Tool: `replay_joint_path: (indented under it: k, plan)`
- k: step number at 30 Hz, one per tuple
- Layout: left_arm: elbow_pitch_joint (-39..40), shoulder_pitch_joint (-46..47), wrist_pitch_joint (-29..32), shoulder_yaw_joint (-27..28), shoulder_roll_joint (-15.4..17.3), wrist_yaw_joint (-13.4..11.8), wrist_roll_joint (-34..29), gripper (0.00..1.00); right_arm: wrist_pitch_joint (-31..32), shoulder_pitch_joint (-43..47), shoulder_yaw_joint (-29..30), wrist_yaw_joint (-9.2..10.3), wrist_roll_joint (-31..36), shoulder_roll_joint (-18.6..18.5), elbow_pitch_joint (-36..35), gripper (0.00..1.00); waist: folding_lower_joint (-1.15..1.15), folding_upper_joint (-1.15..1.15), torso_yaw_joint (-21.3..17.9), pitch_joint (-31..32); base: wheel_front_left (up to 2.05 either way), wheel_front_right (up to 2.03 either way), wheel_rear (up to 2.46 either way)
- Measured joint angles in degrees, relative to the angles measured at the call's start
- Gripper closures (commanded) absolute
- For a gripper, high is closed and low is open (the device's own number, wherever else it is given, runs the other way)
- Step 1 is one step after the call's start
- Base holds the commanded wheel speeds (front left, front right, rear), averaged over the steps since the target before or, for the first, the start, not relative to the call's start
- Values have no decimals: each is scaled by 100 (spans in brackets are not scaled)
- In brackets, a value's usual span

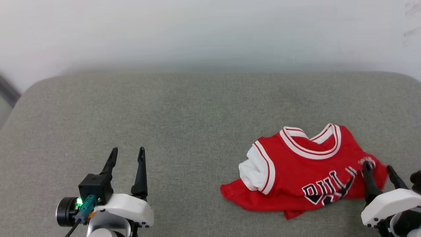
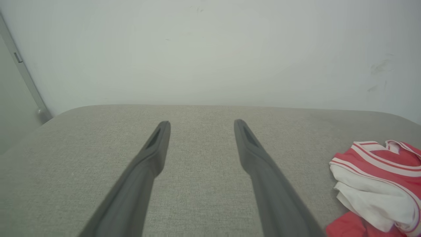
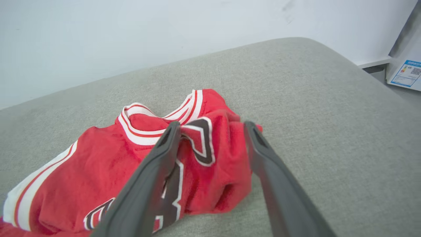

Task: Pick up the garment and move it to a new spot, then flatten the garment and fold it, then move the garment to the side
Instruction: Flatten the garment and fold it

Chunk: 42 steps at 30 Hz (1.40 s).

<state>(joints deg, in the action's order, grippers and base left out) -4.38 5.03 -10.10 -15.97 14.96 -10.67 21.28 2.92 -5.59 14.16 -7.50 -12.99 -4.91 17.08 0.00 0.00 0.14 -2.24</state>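
Note:
The garment is a red jersey with white sleeves, a striped collar and black lettering. It lies crumpled on the right side of the grey padded surface. My right gripper stands open at the garment's right edge. In the right wrist view its jaws straddle a raised bunch of the red garment bearing a black letter, and the cloth is not pinched. My left gripper is open and empty at the lower left, well away from the cloth. In the left wrist view my left gripper points over bare fabric, with the garment at the right edge.
A white wall rises just behind the padded surface, whose corners are rounded. Beyond the right edge, a blue-and-white label leans on something. A grey metal strip runs down the wall at the far left.

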Motion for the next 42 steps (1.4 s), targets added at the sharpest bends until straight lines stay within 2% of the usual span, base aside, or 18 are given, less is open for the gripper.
replay_joint_path:
  k: [8,18,21,28,36,42]
  plan:
    - [127,-214,140,-5,78,-100,11,0,-453,271,-459,0,190,10,-945,0,-1,0,8,268,0,0,0]
    - [229,-273,360,-13,203,-194,15,0,-193,571,-1049,0,456,166,-1996,0,0,0,-131,245,0,0,0]
    - [247,-180,468,-92,255,-136,-20,0,-185,577,-1213,0,455,176,-2272,0,0,0,-219,169,0,0,0]
    - [93,826,1200,-578,231,311,-94,0,-154,543,-1489,0,410,189,-2691,0,0,0,-441,-167,0,0,0]
    - [-419,2220,2683,-1255,-2,1046,43,0,-221,292,-1645,0,390,191,-2927,0,0,0,-686,-759,0,0,0]
    - [-898,2817,3746,-1760,-74,1538,216,0,-301,137,-1724,0,336,191,-2965,0,0,0,-908,-1199,0,0,0]
